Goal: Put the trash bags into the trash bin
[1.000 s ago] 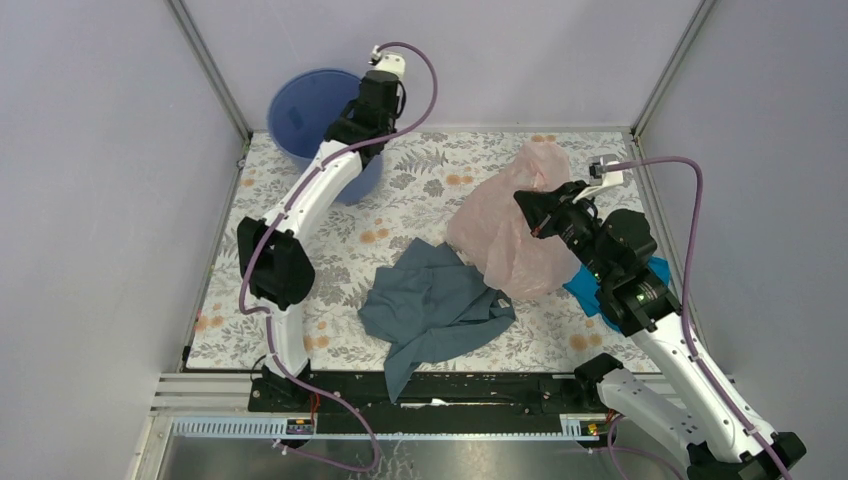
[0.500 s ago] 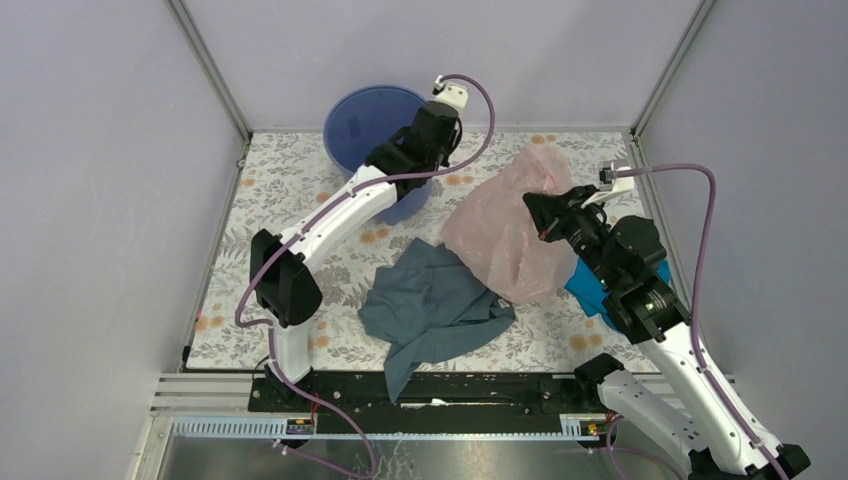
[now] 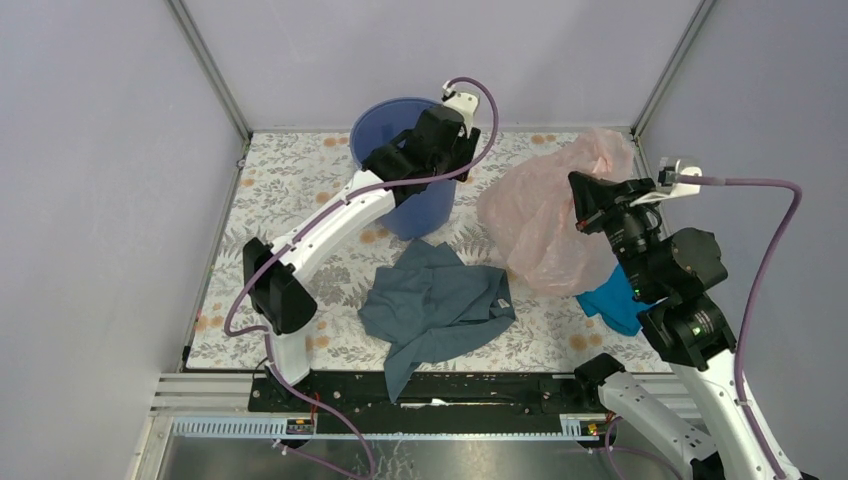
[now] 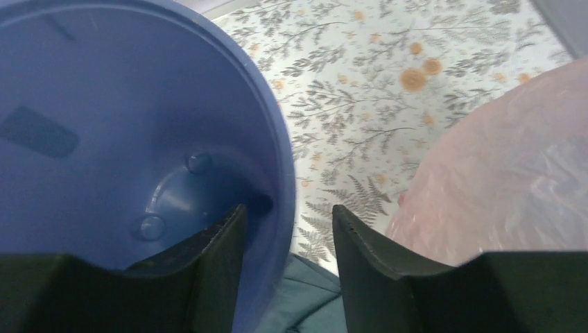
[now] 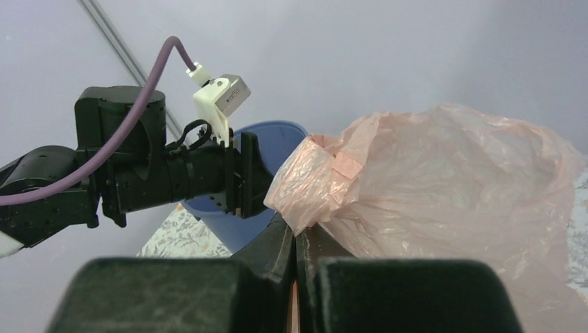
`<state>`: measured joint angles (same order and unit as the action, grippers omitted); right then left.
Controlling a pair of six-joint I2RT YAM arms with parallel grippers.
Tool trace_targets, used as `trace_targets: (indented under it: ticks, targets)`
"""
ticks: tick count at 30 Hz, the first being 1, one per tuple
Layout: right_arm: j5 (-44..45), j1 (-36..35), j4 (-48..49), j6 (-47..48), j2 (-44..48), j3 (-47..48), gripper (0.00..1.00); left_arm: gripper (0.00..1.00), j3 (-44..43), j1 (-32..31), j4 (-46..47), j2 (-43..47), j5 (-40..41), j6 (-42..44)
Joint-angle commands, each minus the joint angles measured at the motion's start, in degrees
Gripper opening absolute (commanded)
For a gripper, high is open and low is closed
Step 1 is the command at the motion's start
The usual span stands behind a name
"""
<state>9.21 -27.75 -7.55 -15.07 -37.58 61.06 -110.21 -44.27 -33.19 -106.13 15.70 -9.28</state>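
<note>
Now, your right claw (image 5: 295, 239) is pinched tight on a bunched bit of the pink trash bag (image 3: 540, 215). The bag hangs from it above the counter (image 3: 300, 190), near the far right corner. The blue trash bin (image 3: 420, 210) stands by the far edge, about the middle, with the bag just beside it. Your left claw (image 4: 288, 215) is open. One finger is inside the bin and one is outside, so the rim sits between them but is not squeezed. The step in hand looks like getting the bag over the bin's mouth. To do it well, I think you should close the left claw on the rim first, so the bin can't tip or slide. Then lift the bag high enough that its bottom clears the rim, bring it over the mouth, and lower it in before you let go. The bag is big and floppy, so it may catch on the rim or drape over the left arm. Leave the grey-blue cloth (image 3: 435, 305) by the near edge and the bright blue cloth (image 3: 610, 300) by the right edge alone.
</note>
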Motion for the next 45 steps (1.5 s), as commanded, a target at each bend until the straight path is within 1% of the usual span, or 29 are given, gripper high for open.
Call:
trace_targets:
  ticks: [1,3,5,7,9,10,12,13,15,16,17,18,19,21,23,25,27,29,31,34,36,38,40,41,45]
  targets:
    - [0.6,-0.2,1.1,3.1,-3.7,4.9,0.0,0.6,-8.8,-0.1,-3.8,3.9,-6.7,-0.9]
    - [-2.8,-0.2,1.2,4.4,-7.5,8.8,0.0,0.7,-12.0,0.0,-7.0,5.1,-7.2,-0.2]
    - [-6.1,-0.2,1.1,5.1,-11.8,14.1,0.0,0.8,-12.0,0.0,-8.4,8.6,-6.6,0.3]
    - [-8.1,-0.3,3.2,5.2,-16.2,18.8,0.0,0.88,-7.6,-0.1,-7.5,14.7,-5.5,0.4]
    - [-9.9,-0.3,6.8,3.6,-20.8,23.7,0.0,0.94,-0.9,0.0,-3.7,22.0,-3.8,0.3]
    - [-12.8,-0.3,8.6,2.7,-23.6,28.2,0.0,0.98,2.7,-0.1,-1.9,25.6,-3.2,-0.1]
    - [-21.8,-0.3,10.9,-1.8,-30.3,36.6,0.0,0.99,10.4,0.0,1.6,34.2,-3.7,-1.7]
    - [-29.1,-0.2,13.4,-5.7,-34.0,40.7,0.0,0.99,14.9,0.0,2.8,37.3,-4.9,-2.7]
    - [-37.9,-0.4,24.0,-16.0,-40.5,45.7,0.0,0.99,22.1,0.0,5.7,44.2,-6.3,-4.6]
    - [-40.3,-0.4,29.5,-21.4,-43.8,48.1,0.0,0.99,25.4,-0.1,7.3,47.4,-6.3,-5.3]
    - [-41.5,-0.4,34.1,-27.0,-47.0,51.0,0.0,0.99,28.4,0.0,8.5,50.5,-5.8,-5.5]
    - [-41.8,-0.5,36.7,-31.7,-50.6,55.2,0.0,0.99,30.8,-0.1,9.5,53.1,-5.2,-5.4]
    - [-41.8,-0.5,38.2,-37.0,-54.1,59.8,0.0,0.99,33.0,-0.1,10.3,55.4,-5.0,-5.0]
    - [-41.2,-0.5,42.0,-44.7,-61.3,68.4,0.0,0.99,36.0,0.0,10.6,58.7,-5.3,-5.0]
    - [-39.0,-0.6,45.3,-49.5,-65.7,76.3,0.0,0.99,38.6,-0.1,10.9,61.3,-5.5,-6.3]
    - [-35.4,-0.6,44.6,-50.4,-67.3,79.4,0.0,0.99,41.9,-0.1,12.2,63.7,-5.0,-7.7]
    - [-31.3,-0.6,43.5,-49.6,-65.5,76.8,0.0,0.99,43.4,-0.1,13.1,64.8,-3.3,-8.3]
    - [-25.5,-0.6,43.1,-47.4,-61.8,70.8,0.0,0.99,44.0,-0.1,14.1,65.3,-0.5,-8.9]
    - [-19.6,-0.6,40.1,-42.9,-57.8,65.8,0.0,0.99,44.4,0.0,15.5,65.7,1.9,-9.4]
    - [-11.6,-0.6,34.3,-34.9,-53.3,60.8,0.0,0.99,44.0,-0.1,16.7,65.1,5.4,-10.1]
    - [-8.3,-0.6,33.2,-29.6,-50.7,55.5,0.0,0.99,42.2,-0.1,15.6,63.2,7.5,-10.7]
    - [-5.1,-0.6,30.5,-25.5,-47.7,48.9,0.0,0.99,37.7,-0.1,10.5,58.2,8.9,-11.5]
    - [-3.0,-0.6,29.9,-23.2,-44.4,40.3,0.0,0.99,32.4,0.0,3.9,52.6,8.4,-12.4]
    - [-2.2,-0.6,30.0,-22.2,-42.9,35.9,0.0,0.99,31.0,0.0,2.3,51.0,7.2,-12.9]
    - [1.1,-0.5,26.2,-20.3,-37.9,24.8,0.0,0.99,30.8,0.0,4.1,50.5,3.6,-13.7]
